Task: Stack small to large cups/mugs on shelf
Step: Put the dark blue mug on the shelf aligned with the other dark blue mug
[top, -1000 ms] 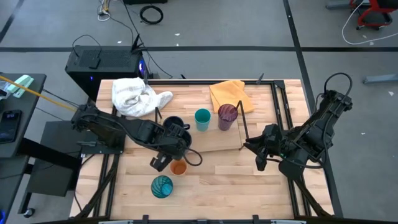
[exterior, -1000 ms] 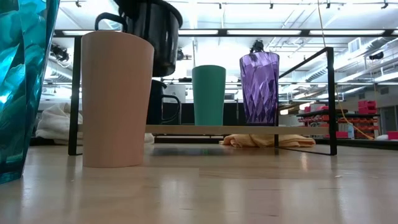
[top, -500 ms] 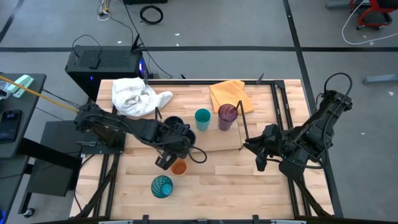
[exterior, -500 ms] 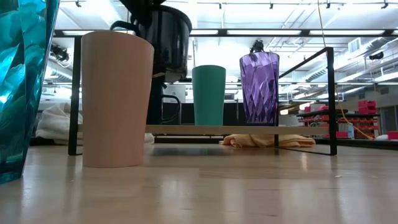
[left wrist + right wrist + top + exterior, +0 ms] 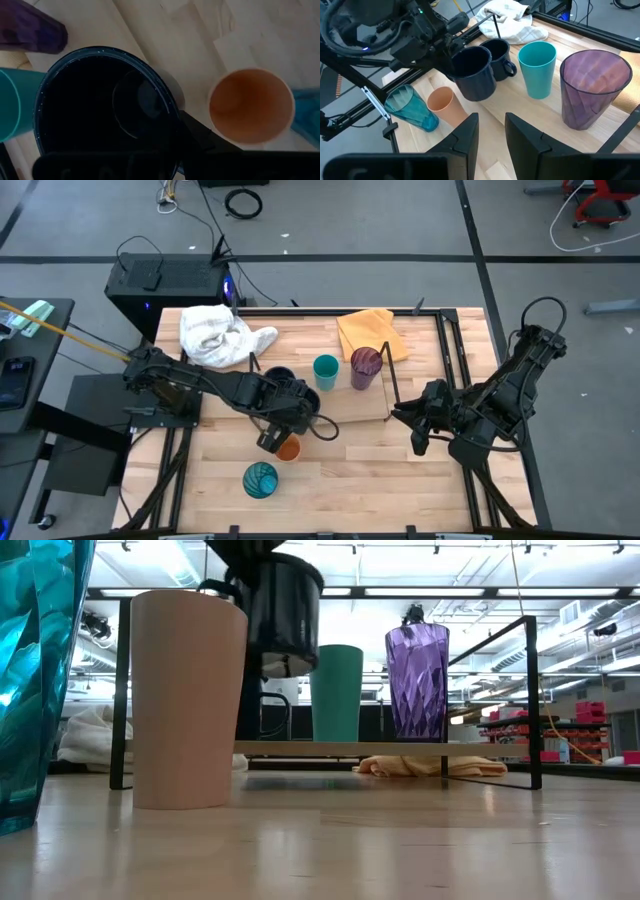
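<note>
A dark navy mug (image 5: 297, 397) is held by its rim in the left pincer (image 5: 285, 412), lifted clear above the shelf (image 5: 345, 408); in the low view the mug (image 5: 284, 612) hangs well above the board (image 5: 330, 748), its base lower than the rim of the teal cup (image 5: 336, 692). The second navy mug (image 5: 278, 379) stands on the shelf at the far left, just beside the held one, and is partly hidden behind it in the low view. The teal cup (image 5: 325, 371) and the purple tumbler (image 5: 365, 366) stand further right on the shelf, a narrow gap between them. The tumbler sits near the black wire rail (image 5: 391, 385) at the shelf's right end.

On the table (image 5: 380, 470), just near of the shelf's front edge, the orange cup (image 5: 288, 448) stands almost under the left pincer. The patterned teal tumbler (image 5: 260, 479) stands nearer still, close to the table's near edge. A white cloth (image 5: 218, 335) and a yellow cloth (image 5: 369, 332) lie along the far edge.

The right pincer (image 5: 490, 131), its fingers spread, is kept to the right of the rail, apart from everything. Bare wood is left open along the table's near right.
</note>
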`<action>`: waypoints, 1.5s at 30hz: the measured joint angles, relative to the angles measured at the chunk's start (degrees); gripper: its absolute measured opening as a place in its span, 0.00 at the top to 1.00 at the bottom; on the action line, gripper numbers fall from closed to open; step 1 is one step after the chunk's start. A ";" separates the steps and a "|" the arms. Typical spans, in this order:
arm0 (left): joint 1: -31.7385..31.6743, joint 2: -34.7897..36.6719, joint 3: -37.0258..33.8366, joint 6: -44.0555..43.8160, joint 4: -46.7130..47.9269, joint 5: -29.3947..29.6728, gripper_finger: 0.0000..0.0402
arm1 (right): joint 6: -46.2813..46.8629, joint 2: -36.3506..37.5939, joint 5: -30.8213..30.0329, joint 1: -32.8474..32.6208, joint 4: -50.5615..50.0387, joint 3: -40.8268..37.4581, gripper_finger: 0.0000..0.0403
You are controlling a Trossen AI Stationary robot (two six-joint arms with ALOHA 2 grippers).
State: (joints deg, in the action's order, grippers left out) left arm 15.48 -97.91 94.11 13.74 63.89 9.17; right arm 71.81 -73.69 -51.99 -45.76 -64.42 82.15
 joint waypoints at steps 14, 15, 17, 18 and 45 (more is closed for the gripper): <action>-2.48 -0.26 -3.79 -1.22 0.66 -2.63 0.93 | 0.00 0.00 0.02 -0.02 0.27 0.00 0.75; -2.51 -0.26 -5.14 -1.36 0.51 -3.35 0.93 | 0.00 0.00 0.02 0.00 0.28 0.00 0.75; -2.50 -0.24 -7.75 -1.42 -0.03 -3.82 0.93 | 0.00 0.00 0.02 0.00 0.27 0.00 0.75; -2.39 -0.24 -9.00 -1.36 -0.07 -3.83 0.93 | 0.00 0.00 0.02 0.00 0.27 0.00 0.75; -4.49 -0.20 -10.12 -3.41 -5.58 -3.45 0.93 | -0.02 0.00 0.17 -0.01 0.26 0.00 0.75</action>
State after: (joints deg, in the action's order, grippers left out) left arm 10.98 -98.10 83.99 10.33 58.30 5.72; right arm 71.79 -73.69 -51.81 -45.76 -64.17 82.15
